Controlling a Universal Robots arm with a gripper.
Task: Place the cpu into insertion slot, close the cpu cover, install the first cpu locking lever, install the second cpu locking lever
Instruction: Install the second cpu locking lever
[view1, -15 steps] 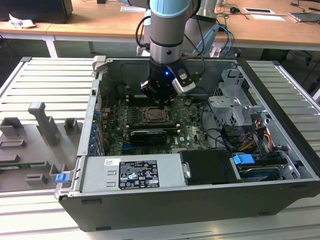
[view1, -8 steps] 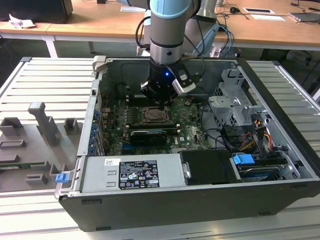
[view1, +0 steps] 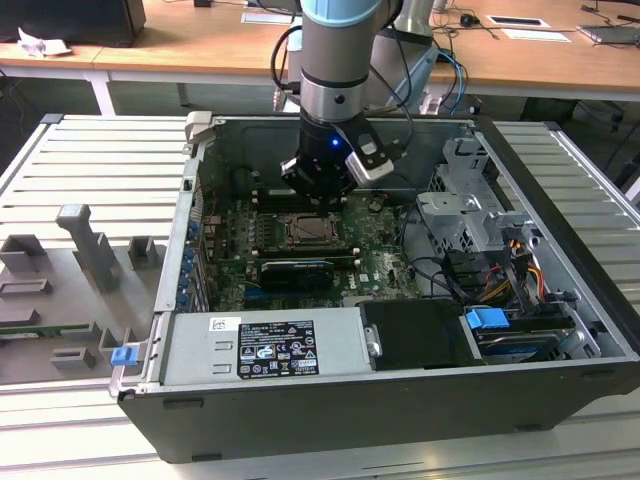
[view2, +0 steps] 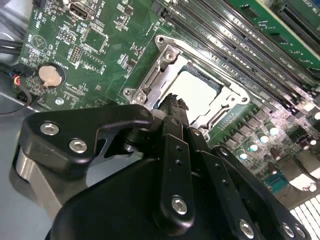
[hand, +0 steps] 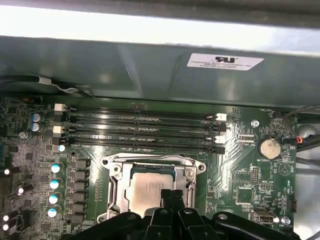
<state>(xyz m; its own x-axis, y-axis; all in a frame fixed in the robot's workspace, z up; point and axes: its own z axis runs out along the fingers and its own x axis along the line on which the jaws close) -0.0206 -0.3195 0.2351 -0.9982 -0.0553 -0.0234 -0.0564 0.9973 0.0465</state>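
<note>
Cpu (hand: 150, 192) sits in the insertion slot (hand: 118, 162) on the green motherboard (hand: 245, 172), pale metal top facing up, faint print on it too small to read. Cpu cover (hand: 155, 161) lies closed flat around it, silvery frame. In the second wrist view the same cpu (view2: 196, 90) shows through the cover (view2: 159, 70). Gripper (hand: 171, 197) hangs right above the chip edge; fingers (view2: 172, 112) are pressed together, nothing between them. In the exterior view the gripper (view1: 318, 205) is inside the open computer case (view1: 420, 400), over the slot (view1: 310, 232). Memory slots (hand: 140, 130) run just beside the socket. Coin battery (hand: 268, 147) is near, small white lettering under it not legible. White sticker (hand: 225, 61) on the case wall and a label (view1: 275, 349) on the power supply carry print I cannot make out.
</note>
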